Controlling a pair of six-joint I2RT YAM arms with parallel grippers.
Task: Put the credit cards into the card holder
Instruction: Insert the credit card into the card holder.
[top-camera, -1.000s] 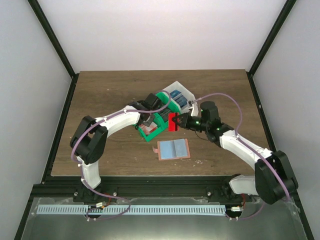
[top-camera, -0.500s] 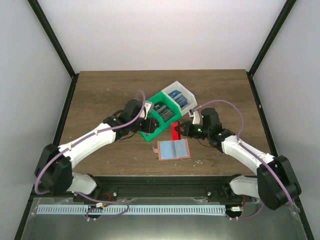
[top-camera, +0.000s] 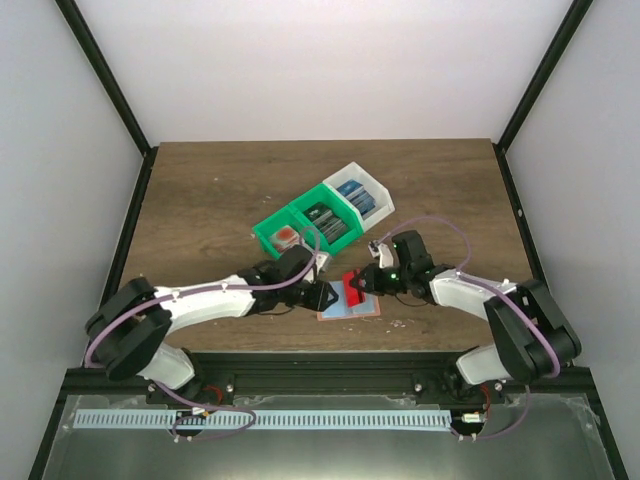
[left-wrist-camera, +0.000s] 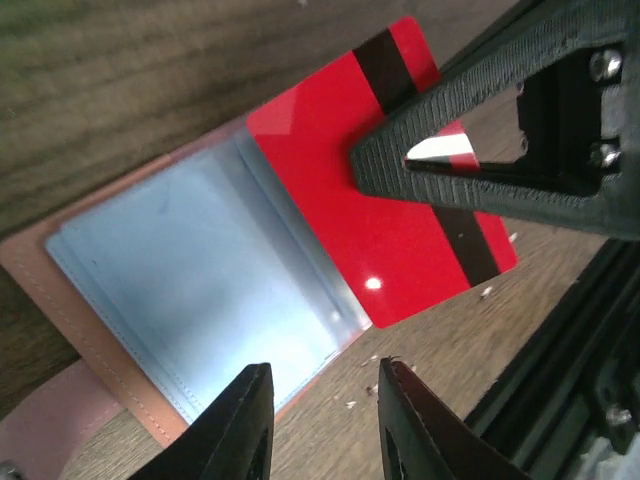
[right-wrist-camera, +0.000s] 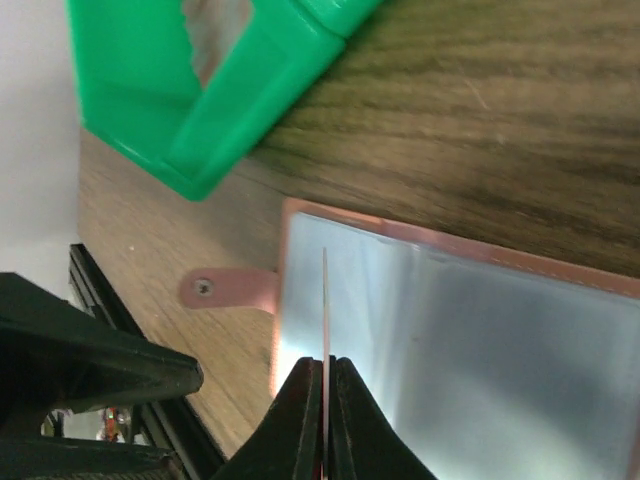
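Observation:
The card holder (top-camera: 366, 308) lies open and flat near the table's front edge, its pale blue lining (left-wrist-camera: 190, 280) facing up. My right gripper (right-wrist-camera: 325, 372) is shut on a red credit card (left-wrist-camera: 320, 170) with a black stripe. It holds the card on edge, low over the holder (right-wrist-camera: 470, 350), near the middle. My left gripper (left-wrist-camera: 322, 378) hovers open over the holder's left end with nothing between its fingers. In the top view the left gripper (top-camera: 325, 297) sits just left of the red card (top-camera: 355, 287). More cards lie in the bins behind.
A green bin (top-camera: 262, 232) with dark cards and a white bin (top-camera: 375, 186) with blue cards stand joined behind the holder, slanting toward the back right. The black rail (top-camera: 320, 365) runs along the table's front edge, close to both grippers.
My left arm has swung from the green bin down to the holder's left end. My right gripper has carried the red card forward and down over the open holder.

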